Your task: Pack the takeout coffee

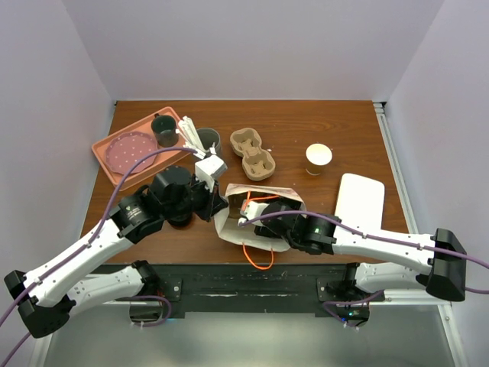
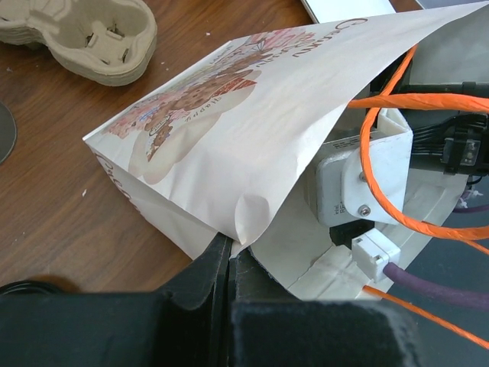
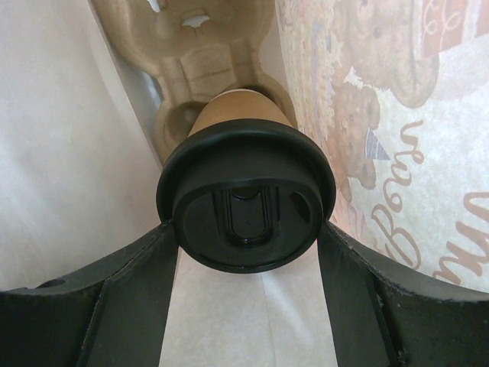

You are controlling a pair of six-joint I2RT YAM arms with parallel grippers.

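Wooden table (image 1: 306,122), left fingers (image 2: 206,279) pinching bag (image 2: 252,130), right fingers (image 3: 137,306) clasping takeout coffee (image 3: 246,202)

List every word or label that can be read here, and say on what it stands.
On the paper bag: cursive print beside the bear drawings, tilted and cut off; not readable.
On the takeout coffee lid: no text.
On the cup carrier: no text.

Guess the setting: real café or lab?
Likely a lab cell staged as a café packing station: bare walls around a wooden table, with a paper bag, cardboard cup carrier and lidded takeout coffee.
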